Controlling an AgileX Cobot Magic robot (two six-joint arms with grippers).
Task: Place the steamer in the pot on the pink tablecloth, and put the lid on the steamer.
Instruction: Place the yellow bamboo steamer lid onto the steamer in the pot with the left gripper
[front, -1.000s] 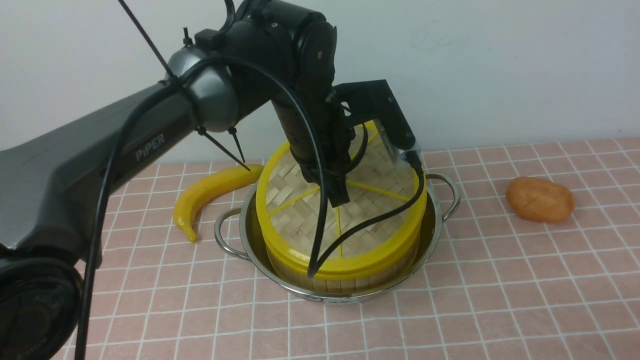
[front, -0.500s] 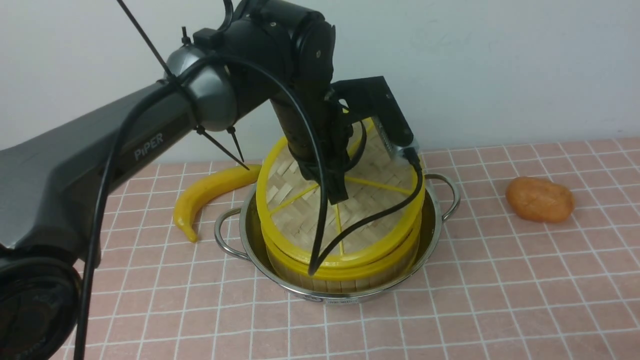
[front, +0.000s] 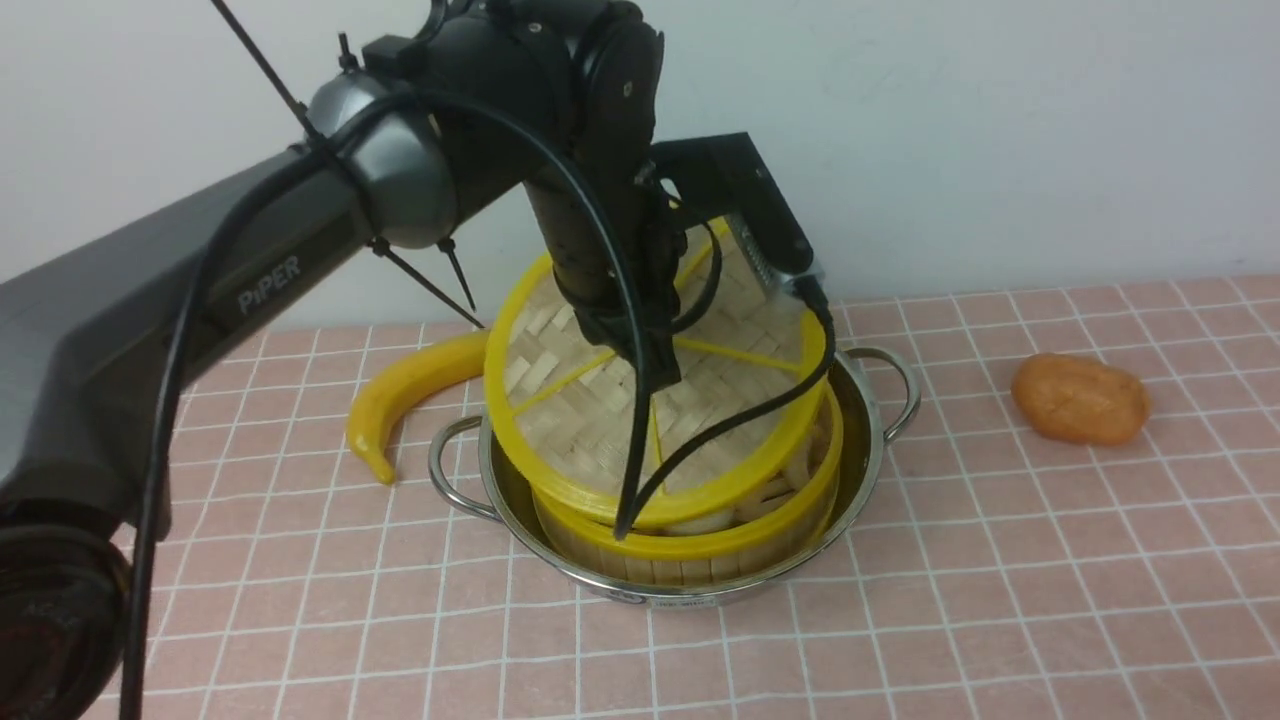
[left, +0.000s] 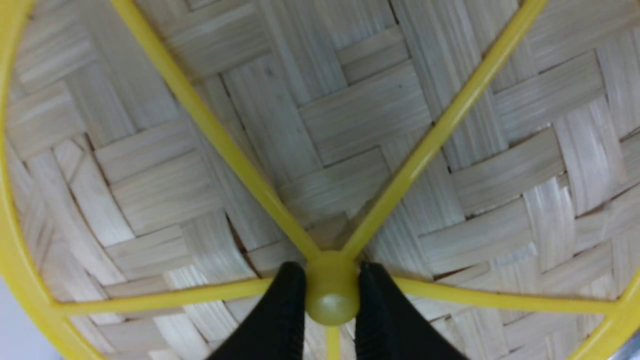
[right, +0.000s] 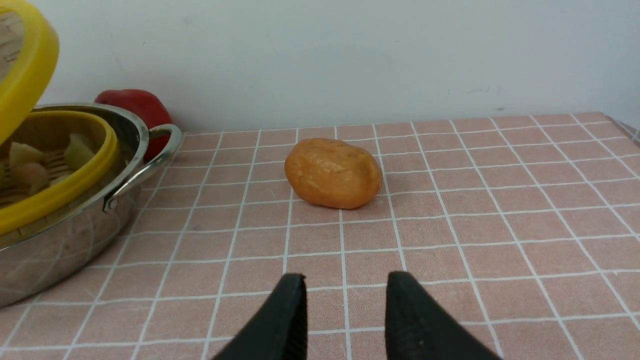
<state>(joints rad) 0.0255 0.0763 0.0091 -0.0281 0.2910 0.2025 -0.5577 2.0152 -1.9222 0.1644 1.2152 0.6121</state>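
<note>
The shiny pot (front: 868, 405) stands on the pink tablecloth (front: 1000, 570), and the bamboo steamer (front: 700, 545) sits inside it. Above the steamer hangs the woven lid (front: 580, 430), tilted and shifted a little left, so a gap shows on the right side. My left gripper (front: 660, 372) is shut on the lid's yellow centre hub (left: 332, 295), with one black finger on each side of it. In the right wrist view the pot (right: 65, 240) and steamer rim (right: 75, 185) are alongside, and my right gripper (right: 345, 295) stands open above bare cloth.
A yellow banana (front: 400, 395) lies just left of the pot. An orange lump (front: 1080, 398) rests on the cloth to the right. A red object (right: 135, 105) sits behind the pot by the wall. Pale food pieces (right: 75, 147) lie inside the steamer.
The lid sat level on the steamer; my left gripper has since raised it and carried it slightly left, tilting it and opening a gap on the right.
</note>
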